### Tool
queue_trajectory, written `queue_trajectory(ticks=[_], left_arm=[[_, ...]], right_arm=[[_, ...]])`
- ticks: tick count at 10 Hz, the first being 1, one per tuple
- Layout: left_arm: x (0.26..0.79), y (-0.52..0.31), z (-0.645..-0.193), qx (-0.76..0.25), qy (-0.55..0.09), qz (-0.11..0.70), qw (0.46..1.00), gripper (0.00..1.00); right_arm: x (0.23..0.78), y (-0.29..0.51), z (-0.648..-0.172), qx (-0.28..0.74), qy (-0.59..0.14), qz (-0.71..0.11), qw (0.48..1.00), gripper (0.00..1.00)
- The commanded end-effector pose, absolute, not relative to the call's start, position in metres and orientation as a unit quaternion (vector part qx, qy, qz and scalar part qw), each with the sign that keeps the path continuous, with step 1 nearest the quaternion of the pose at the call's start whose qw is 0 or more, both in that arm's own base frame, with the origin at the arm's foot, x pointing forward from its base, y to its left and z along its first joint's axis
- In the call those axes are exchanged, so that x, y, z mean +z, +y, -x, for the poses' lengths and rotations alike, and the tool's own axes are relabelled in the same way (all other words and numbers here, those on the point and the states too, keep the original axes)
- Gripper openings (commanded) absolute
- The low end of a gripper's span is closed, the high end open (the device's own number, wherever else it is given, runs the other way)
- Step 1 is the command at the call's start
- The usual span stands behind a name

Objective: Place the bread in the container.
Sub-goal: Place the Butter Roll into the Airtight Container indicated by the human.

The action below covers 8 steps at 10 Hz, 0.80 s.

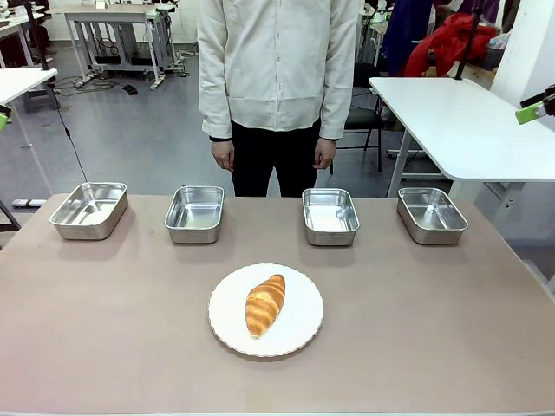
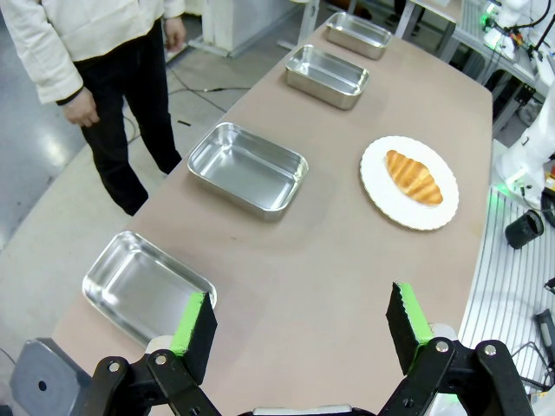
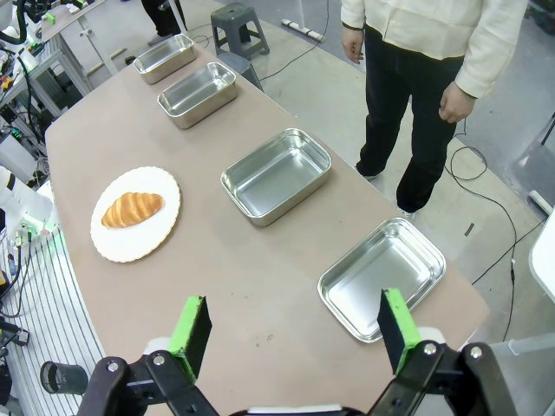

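Note:
The bread (image 1: 265,305), a golden-brown croissant, lies on a round white plate (image 1: 299,334) at the table's near middle. Several identical steel containers stand empty in a row along the far edge; the two nearest the middle are one pan (image 1: 195,232) and another (image 1: 330,236). My left gripper (image 2: 299,321) hangs open high above the table's left end, with the bread (image 2: 414,177) far ahead of it. My right gripper (image 3: 292,325) is open above the right end, well away from the bread (image 3: 132,209). Neither holds anything.
A person (image 1: 277,78) stands at the table's far side, behind the middle pans, hands hanging down. The outer pans (image 1: 87,227) (image 1: 432,232) sit near the far corners. Bare tabletop surrounds the plate. A white table (image 1: 468,130) stands beyond on the right.

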<state>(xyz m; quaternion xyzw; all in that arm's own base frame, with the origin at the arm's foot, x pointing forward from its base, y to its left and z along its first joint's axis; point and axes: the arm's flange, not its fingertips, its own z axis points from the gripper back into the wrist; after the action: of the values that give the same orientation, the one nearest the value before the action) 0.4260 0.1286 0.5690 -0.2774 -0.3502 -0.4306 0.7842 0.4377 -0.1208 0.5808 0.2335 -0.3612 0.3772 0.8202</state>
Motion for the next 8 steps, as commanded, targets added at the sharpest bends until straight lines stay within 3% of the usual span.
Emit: queue_trajectory(ticks=[1,8], left_arm=[[0.571,0.1276,-0.4235,-0.436,-0.357,0.282,0.777,1.0],[0.571,0.1276,-0.4235,-0.436,-0.357,0.282,0.777,1.0]], right_arm=[[0.5803,-0.1196,-0.4389,0.38,-0.371,-0.238,0.813,1.0],[0.5803,-0.1196,-0.4389,0.38,-0.371,-0.238,0.813,1.0]])
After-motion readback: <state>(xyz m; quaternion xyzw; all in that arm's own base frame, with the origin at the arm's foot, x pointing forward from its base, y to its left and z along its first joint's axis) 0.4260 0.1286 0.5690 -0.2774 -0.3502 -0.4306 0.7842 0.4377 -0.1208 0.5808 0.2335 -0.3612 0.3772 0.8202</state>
